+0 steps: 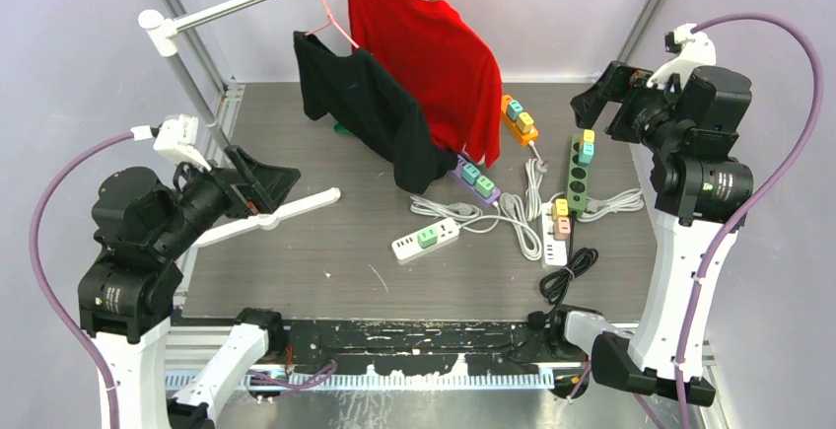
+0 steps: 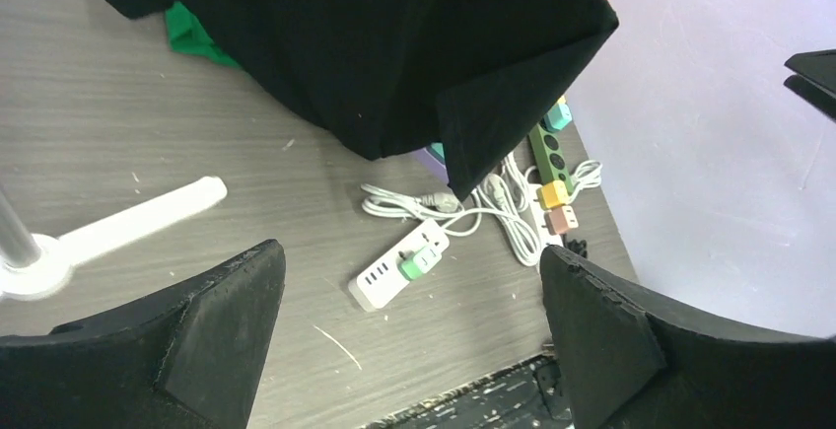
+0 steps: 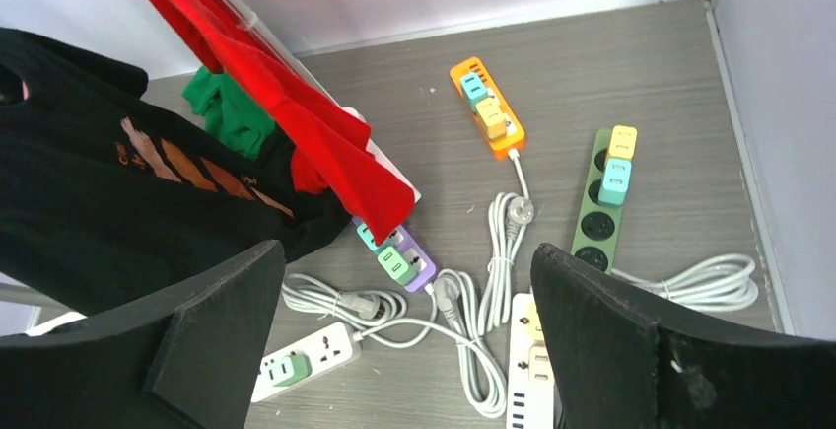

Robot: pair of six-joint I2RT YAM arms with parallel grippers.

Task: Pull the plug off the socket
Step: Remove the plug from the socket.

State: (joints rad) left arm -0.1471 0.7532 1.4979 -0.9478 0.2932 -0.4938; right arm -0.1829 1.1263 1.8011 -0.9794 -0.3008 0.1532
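Bright, even, diffuse light falls from above onto the grey table (image 1: 296, 281). It leaves only soft, faint shadows beneath the hanging black shirt (image 1: 365, 104) and beside the white cables (image 1: 513, 217), with no hard glare. All three views are sharp across the table, though in the wrist views the shirt's folds sink into near-featureless black and the close black fingers (image 2: 217, 350) look slightly soft.

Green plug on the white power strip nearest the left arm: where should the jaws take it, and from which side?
Grip the green plug by its two opposite side faces, coming straight down from above. It stands proud of the white strip, which lies flat, so an upward pull should probably free it.
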